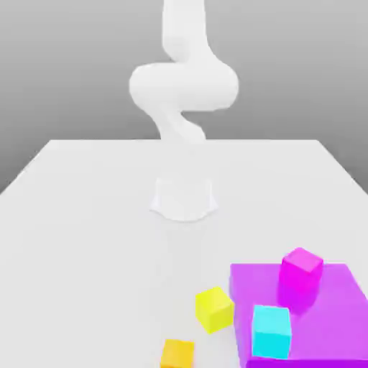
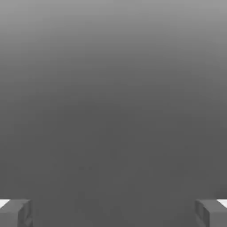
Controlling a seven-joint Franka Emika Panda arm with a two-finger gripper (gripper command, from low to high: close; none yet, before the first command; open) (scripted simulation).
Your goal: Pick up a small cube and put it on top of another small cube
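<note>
Fingers spread wide and empty, the gripper (image 2: 113, 213) is well apart from the yellow cube (image 1: 214, 310) and orange cube (image 1: 177, 353) near the tabletop's (image 1: 100, 273) front edge, beside a purple block (image 1: 330, 316) bearing a magenta cube (image 1: 301, 269).

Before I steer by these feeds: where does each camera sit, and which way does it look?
Exterior view: off the arm, above table height, facing the white robot arm across the pale table; cubes lie nearer.
Hand view: on the hand, looking out past the open gripper at plain grey.
Shared: the robot itself, but no cube.
</note>
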